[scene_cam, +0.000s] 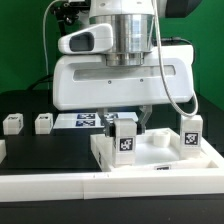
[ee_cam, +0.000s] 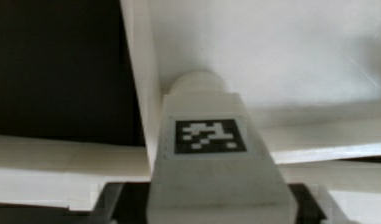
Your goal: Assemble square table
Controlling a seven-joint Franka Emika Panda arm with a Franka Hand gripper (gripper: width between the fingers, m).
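The white square table top (scene_cam: 155, 157) lies flat on the black table. In the wrist view it shows as the white surface (ee_cam: 285, 90) under the leg. My gripper (scene_cam: 126, 126) is shut on a white tagged leg (scene_cam: 125, 141) and holds it upright at the top's corner towards the exterior view's left. In the wrist view that leg (ee_cam: 208, 140) fills the space between the dark fingers (ee_cam: 126, 196) of my gripper (ee_cam: 208, 203). A second leg (scene_cam: 190, 131) stands upright on the top at the exterior view's right. Two loose legs (scene_cam: 12, 123) (scene_cam: 43, 123) lie at the left.
The marker board (scene_cam: 84, 120) lies behind the top, between the loose legs and my gripper. A long white L-shaped rail (scene_cam: 90, 184) runs along the front edge and borders the top. The arm's white body (scene_cam: 120, 75) hangs over the middle.
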